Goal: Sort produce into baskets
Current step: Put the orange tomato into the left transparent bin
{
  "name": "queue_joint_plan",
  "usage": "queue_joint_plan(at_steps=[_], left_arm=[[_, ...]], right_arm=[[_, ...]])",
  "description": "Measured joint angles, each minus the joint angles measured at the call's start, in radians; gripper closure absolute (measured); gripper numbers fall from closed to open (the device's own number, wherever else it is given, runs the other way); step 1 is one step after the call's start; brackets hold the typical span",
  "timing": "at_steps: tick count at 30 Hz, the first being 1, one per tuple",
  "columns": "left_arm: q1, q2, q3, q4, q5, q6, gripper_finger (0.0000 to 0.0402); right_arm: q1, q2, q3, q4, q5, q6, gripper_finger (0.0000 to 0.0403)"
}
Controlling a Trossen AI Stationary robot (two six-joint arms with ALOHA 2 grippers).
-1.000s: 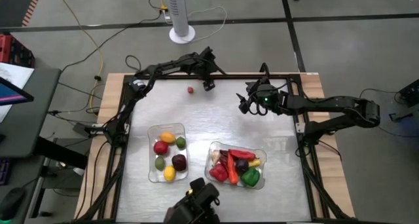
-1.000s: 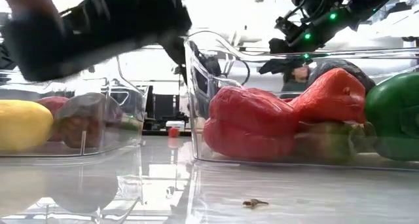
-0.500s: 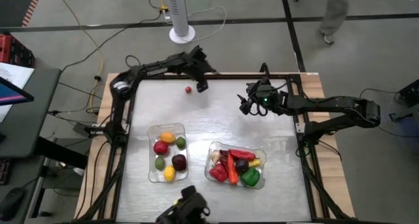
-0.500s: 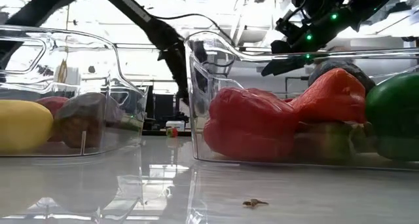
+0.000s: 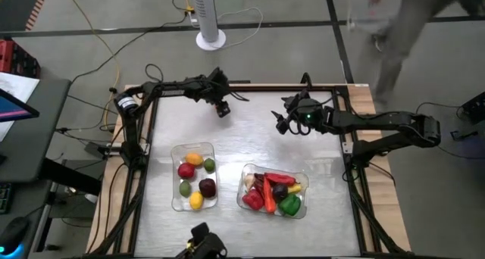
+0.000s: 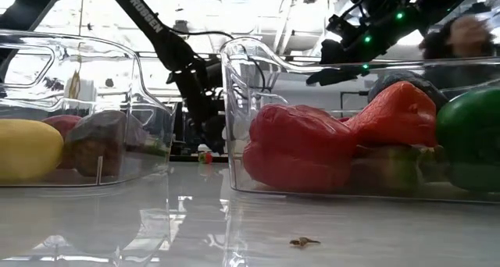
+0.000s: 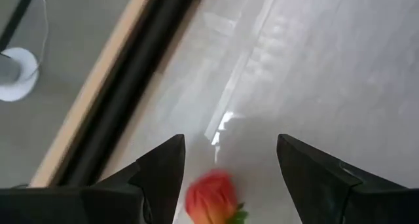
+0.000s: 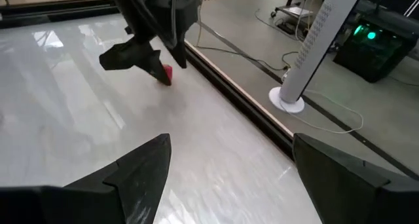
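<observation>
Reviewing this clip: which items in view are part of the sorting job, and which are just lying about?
Part of the job:
- small red produce piece between the open left pincer fingers, not gripped
- left basket, holding rounded pieces
- right basket, holding peppers
- right pincer, open, waiting

Lying about:
- white tower fan
- floor cables

A: Off-table items, logged?
B: White tower fan (image 5: 210,17) on a round base, on the floor just beyond the left gripper (image 5: 221,109), past the table's wooden edge (image 5: 132,92). Dark desk (image 5: 30,130) with a lit screen, well out to that gripper's outer side.
A: Around the right gripper (image 5: 284,124)?
B: A person (image 5: 413,20), blurred, on the floor well beyond it. Green-lit equipment (image 8: 370,40) stands past the fan.
</observation>
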Motion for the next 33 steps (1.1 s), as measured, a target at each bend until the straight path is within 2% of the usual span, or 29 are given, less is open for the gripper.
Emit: queue_joint_plan(at_steps=[13, 26, 33], left_arm=[[0.059, 0.000, -0.108, 0.080, 0.001, -0.034, 0.0171], [0.060, -0.001, -0.119, 0.100, 0.000, -0.014, 0.0172], [0.059, -0.001, -0.119, 0.099, 0.003, -0.015, 0.0218]], right_arm=[[0.004, 0.000, 0.000, -0.013, 0.001, 0.000, 0.0058], [0.003, 0.000, 0.000, -0.010, 0.003, 0.001, 0.0058], [0.003, 0.000, 0.000, -0.011, 0.003, 0.000, 0.0058]])
